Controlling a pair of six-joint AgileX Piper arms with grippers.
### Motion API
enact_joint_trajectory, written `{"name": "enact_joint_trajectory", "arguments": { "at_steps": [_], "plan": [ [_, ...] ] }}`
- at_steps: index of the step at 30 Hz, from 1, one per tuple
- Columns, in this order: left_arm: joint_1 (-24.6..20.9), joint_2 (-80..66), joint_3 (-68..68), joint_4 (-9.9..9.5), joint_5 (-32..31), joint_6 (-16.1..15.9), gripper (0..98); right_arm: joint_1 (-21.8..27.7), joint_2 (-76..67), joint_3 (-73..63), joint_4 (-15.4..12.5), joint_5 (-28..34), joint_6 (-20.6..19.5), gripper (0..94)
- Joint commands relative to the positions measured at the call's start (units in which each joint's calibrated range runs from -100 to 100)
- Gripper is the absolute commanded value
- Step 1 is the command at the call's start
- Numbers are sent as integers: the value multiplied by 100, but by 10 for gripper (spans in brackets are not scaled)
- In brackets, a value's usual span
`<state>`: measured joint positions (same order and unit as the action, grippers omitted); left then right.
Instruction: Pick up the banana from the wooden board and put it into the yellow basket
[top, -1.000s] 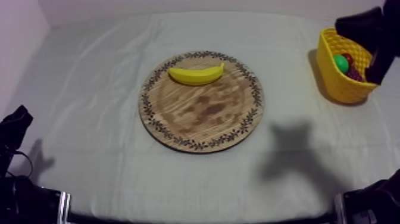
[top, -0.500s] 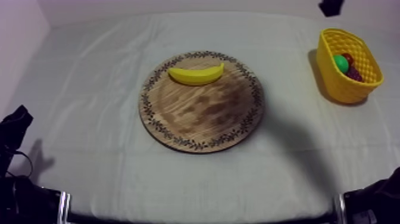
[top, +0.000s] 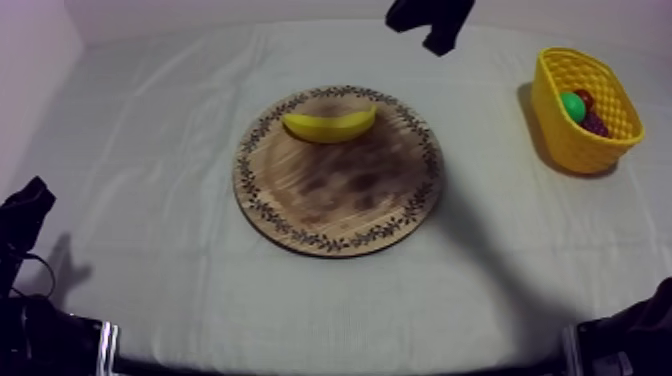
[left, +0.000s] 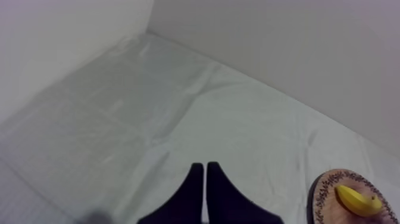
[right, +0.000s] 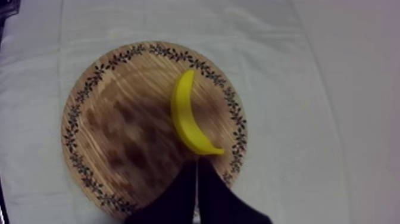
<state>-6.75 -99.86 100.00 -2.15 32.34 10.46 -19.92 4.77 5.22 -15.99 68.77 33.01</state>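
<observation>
Grey-white cloth (top: 150, 150) carries the wooden board (top: 340, 200); the banana (top: 330, 125) lies left-to-right across its far part, tips curling away. Fingers lie together on the left gripper (left: 205, 168) and right gripper (right: 197, 164).

Top: from 6 o'clock, slanting down over bench (top: 150, 120). Left wrist low, distant; right wrist close above shared board (right: 119, 119).

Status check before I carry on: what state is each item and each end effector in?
wooden board: flat on the cloth, one fruit on it.
banana: lying on the board near its far rim, not gripped.
yellow basket: upright, right of the board, toy fruit inside.
left end effector: shut on nothing, over bare cloth.
right end effector: shut on nothing, over the board by the banana's end.
</observation>
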Motion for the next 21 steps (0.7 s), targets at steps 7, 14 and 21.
{"name": "enact_joint_trajectory", "arguments": {
  "at_steps": [7,14,21],
  "plan": [
    [-2,4,0,3,0,2,1,-69,908,-416,130,119,246,219],
    [-2,4,0,3,0,2,1,-158,977,-308,277,118,200,664],
    [-2,4,0,3,0,2,1,-458,1249,-325,677,-14,-70,846]
  ]
}}
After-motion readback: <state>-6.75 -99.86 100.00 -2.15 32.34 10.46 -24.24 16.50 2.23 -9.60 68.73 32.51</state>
